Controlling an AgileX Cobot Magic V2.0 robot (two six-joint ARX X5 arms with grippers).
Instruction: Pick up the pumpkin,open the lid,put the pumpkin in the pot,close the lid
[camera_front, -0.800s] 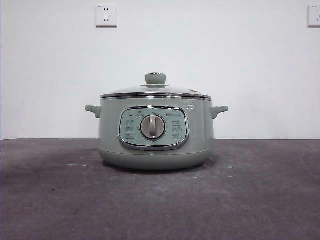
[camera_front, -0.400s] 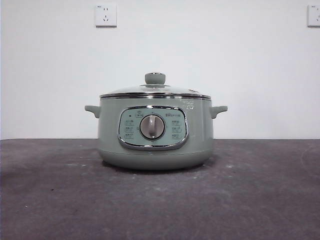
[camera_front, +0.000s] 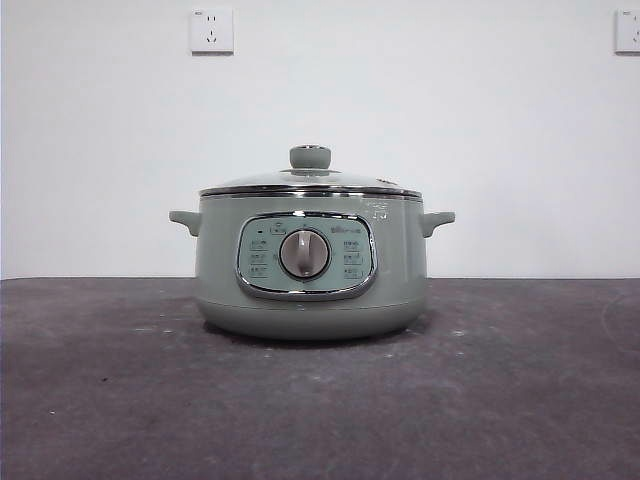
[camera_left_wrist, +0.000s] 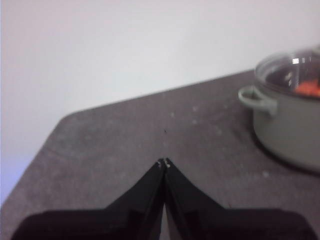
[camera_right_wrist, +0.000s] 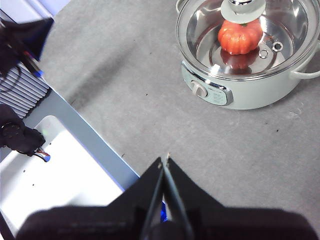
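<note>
**Pumpkin in the pot, lid on**

You see the pot (camera_front: 310, 262) at the centre of the front view, standing on the dark table (camera_front: 320, 400) with the lid (camera_front: 310, 180) seated on its rim. In the right wrist view the pumpkin (camera_right_wrist: 239, 36) sits inside, under the glass. Your left gripper (camera_left_wrist: 164, 163) and right gripper (camera_right_wrist: 164, 159) both have jaws pressed together, empty, well apart from the pot.
</note>
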